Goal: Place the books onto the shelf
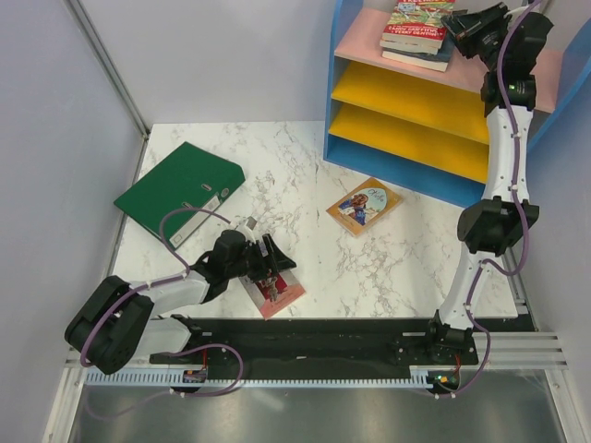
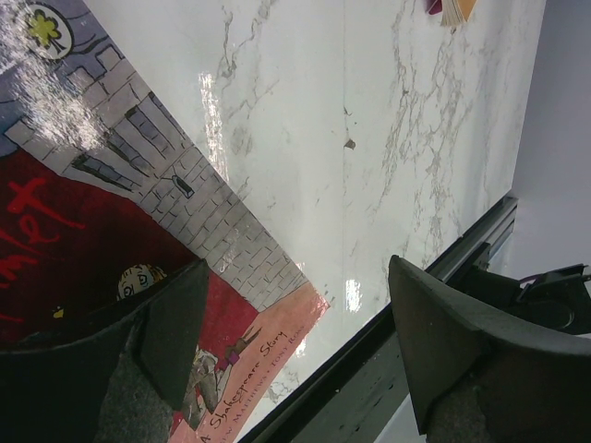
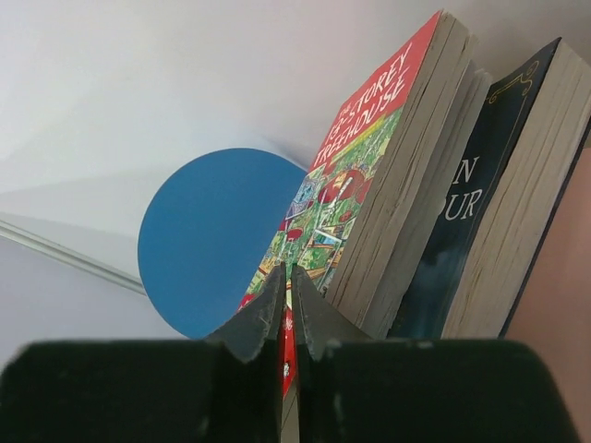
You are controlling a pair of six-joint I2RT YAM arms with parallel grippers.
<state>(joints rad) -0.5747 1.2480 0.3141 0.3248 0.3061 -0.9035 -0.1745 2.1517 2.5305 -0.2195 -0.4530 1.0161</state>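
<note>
Green, the lever-arch binder (image 1: pixel 180 189) lay flat on the marble table (image 1: pixel 295 166) at ten o'clock from the left gripper (image 1: pixel 275 261). That gripper hung low with its jaws spread wide and nothing between them but air. The pink-red book (image 1: pixel 282 293) lay flat under it and out toward five o'clock. From the left wrist, one finger (image 2: pixel 175 332) stood over the book's cover and the other (image 2: pixel 443 341) stood past the table's edge at three o'clock, so the book's lower corner fell in the gap. The purple-orange book (image 1: pixel 365 205) lay flat on the table at two o'clock from the left gripper, apart from everything else. The shelf (image 1: pixel 332 92) stood at twelve o'clock from that book, its two yellow boards bare. A small stack of books sat on its pink top board (image 1: pixel 365 41), with the red illustrated book (image 1: pixel 420 20) uppermost. The right gripper (image 1: pixel 464 32) sat against the stack at three o'clock. From the right wrist its fingers (image 3: pixel 263 314) were almost together, with nothing between them, in front of the red book's cover. The dark blue-grey book (image 3: pixel 462 212) lay lower in the same stack.
</note>
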